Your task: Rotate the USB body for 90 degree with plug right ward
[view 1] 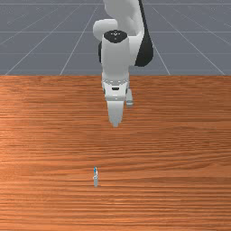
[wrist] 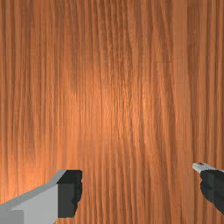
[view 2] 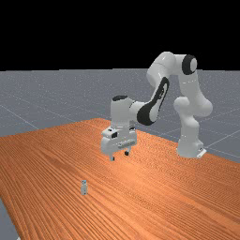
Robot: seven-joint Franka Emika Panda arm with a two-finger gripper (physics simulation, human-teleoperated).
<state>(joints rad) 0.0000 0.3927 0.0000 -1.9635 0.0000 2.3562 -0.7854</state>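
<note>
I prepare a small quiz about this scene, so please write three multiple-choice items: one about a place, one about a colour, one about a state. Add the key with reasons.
1. In the front view, where is the USB body compared with the gripper?
A) Higher and toward the view's right
B) Lower and toward the view's left
C) Directly above it

2. What colour is the small patch at the USB body's end nearer the arm?
A) Blue
B) Red
C) Yellow

3. What is the gripper's state?
A) Shut on the USB body
B) Shut on nothing
C) Open

Key:
1: B, the front view puts the USB body below the gripper and left of it.
2: A, a blue patch shows at that end.
3: C, the wrist view shows the fingers wide apart.
</note>
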